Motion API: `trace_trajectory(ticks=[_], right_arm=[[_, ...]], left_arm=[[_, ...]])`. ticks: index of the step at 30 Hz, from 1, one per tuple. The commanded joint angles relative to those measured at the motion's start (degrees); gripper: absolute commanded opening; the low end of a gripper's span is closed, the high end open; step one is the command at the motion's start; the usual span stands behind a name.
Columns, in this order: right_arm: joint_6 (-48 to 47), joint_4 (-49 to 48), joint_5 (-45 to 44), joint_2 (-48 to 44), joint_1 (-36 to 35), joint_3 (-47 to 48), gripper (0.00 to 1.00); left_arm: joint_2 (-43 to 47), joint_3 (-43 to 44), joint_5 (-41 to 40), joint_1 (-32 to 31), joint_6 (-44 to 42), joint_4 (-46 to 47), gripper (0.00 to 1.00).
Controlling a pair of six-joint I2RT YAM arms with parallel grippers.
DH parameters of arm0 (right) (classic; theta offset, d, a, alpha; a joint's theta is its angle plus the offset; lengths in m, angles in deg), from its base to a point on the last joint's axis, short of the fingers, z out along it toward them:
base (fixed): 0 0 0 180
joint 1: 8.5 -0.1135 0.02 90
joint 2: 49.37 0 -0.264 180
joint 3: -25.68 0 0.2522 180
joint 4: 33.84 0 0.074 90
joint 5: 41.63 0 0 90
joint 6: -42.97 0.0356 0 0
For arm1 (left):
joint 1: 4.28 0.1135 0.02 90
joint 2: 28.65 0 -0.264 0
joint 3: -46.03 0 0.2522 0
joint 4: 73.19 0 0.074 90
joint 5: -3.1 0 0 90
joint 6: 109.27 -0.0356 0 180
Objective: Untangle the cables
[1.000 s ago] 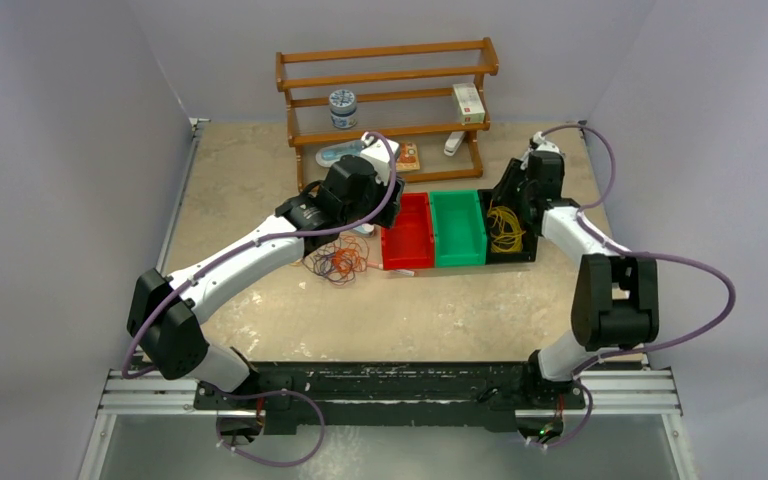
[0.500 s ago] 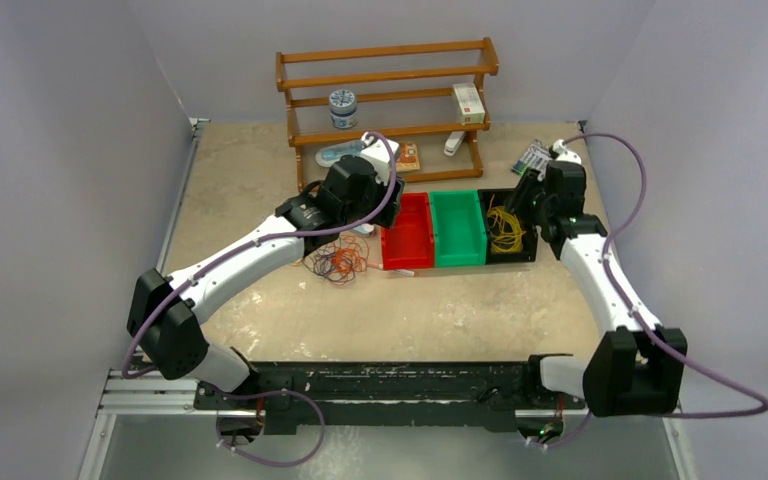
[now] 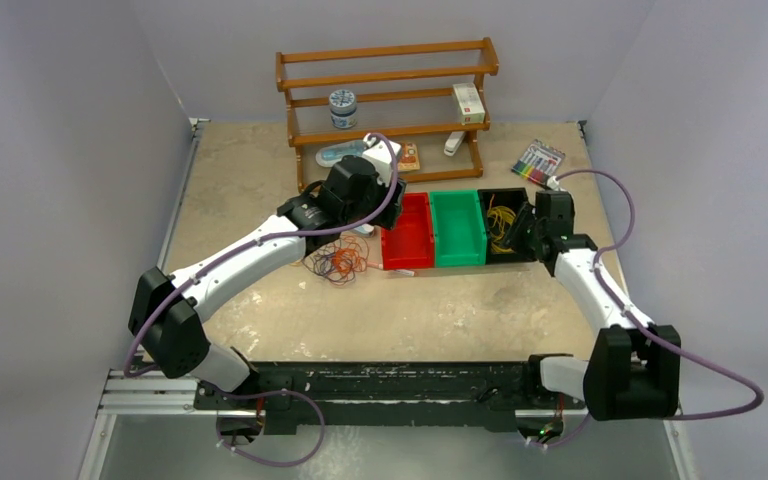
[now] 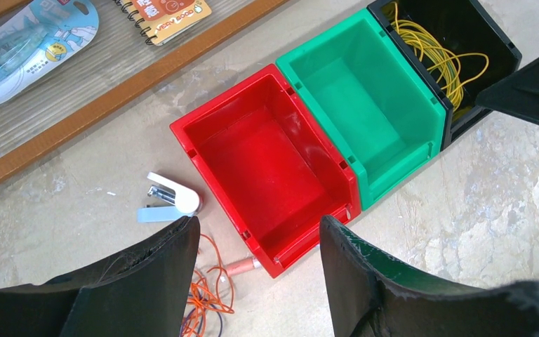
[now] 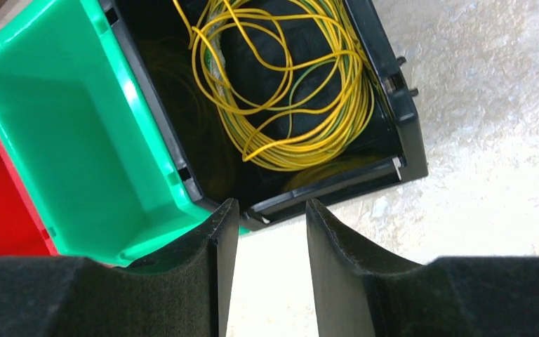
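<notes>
**Fig. Top view; 12 o'clock = far edge of table [image 3: 440, 310].**

**(a) Change.**
- R arm [image 3: 600, 290]: over the last sec it swings off the black bin [image 3: 530, 252], out toward 3 o'clock, then folds back in.
- The right gripper [image 5: 267, 210] now sits at that bin's 4 o'clock corner, jaws part-open w/ a clear gap and nothing in them.
- L arm [image 3: 250, 255]: no change. The left gripper [image 4: 260, 228] hangs at the 11 o'clock corner of the red bin [image 4: 260, 161], jaws wide apart and empty.
- The marker pack [image 3: 537, 160], at 1 o'clock of the black bin, is uncovered by the R arm's move.
- The yellow cable [image 5: 302, 105] lies coiled in the black bin, free of the claw. Probably one strand is sorted and dropped off.
- The other cables, an orange/dark tangle [image 3: 335, 262], lie on the table at 8 o'clock of the red bin.
- The red bin and green bin [image 5: 56, 126] are bare, so the task looks well short of done.

**(b) Hidden/unclear.**
- The L wrist covers the tangle's 12 o'clock part in the top view. The left wrist view cuts off all but a few orange strands.
- The no. of strands can't be told.
- A greenish line runs in the yellow coil; whether it is a separate cable is unclear.
- A pinkish stub [image 4: 240, 266] shows at the red bin's near corner; identity unclear.
</notes>
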Motion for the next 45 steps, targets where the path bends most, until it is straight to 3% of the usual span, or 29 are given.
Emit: trace_trajectory(ticks=[1, 9, 22, 27, 30, 38, 45], right_arm=[[0.6, -6.3, -1.0, 2.3, 0.1, 0.1, 0.42], [-0.6, -10.1, -2.5, 7.6, 0.1, 1.6, 0.4], [-3.7, -15.0, -3.2, 16.0, 0.0, 3.8, 0.14], [-3.9, -15.7, -2.1, 17.8, 0.0, 4.4, 0.11], [-3.7, -15.4, -2.0, 16.3, 0.1, 4.2, 0.14], [-3.9, -11.4, -3.2, 10.3, 0.1, 5.5, 0.38], [-6.0, -7.7, -3.9, 4.5, 0.1, 6.5, 0.45]], left_arm=[[0.9, 0.8, 0.2, 0.1, 0.0, 1.9, 0.62], [1.0, 0.8, -0.1, 0.1, -0.1, 1.9, 0.62], [1.3, 0.6, -1.4, 0.0, -0.5, 1.7, 0.62], [1.3, 0.6, -1.4, 0.0, -0.5, 1.6, 0.62], [1.6, 0.6, -1.7, 0.0, -0.6, 1.4, 0.62], [1.6, 0.6, -1.6, 0.0, -0.6, 1.5, 0.62], [1.4, 0.6, -1.5, 0.0, -0.6, 1.6, 0.62]])
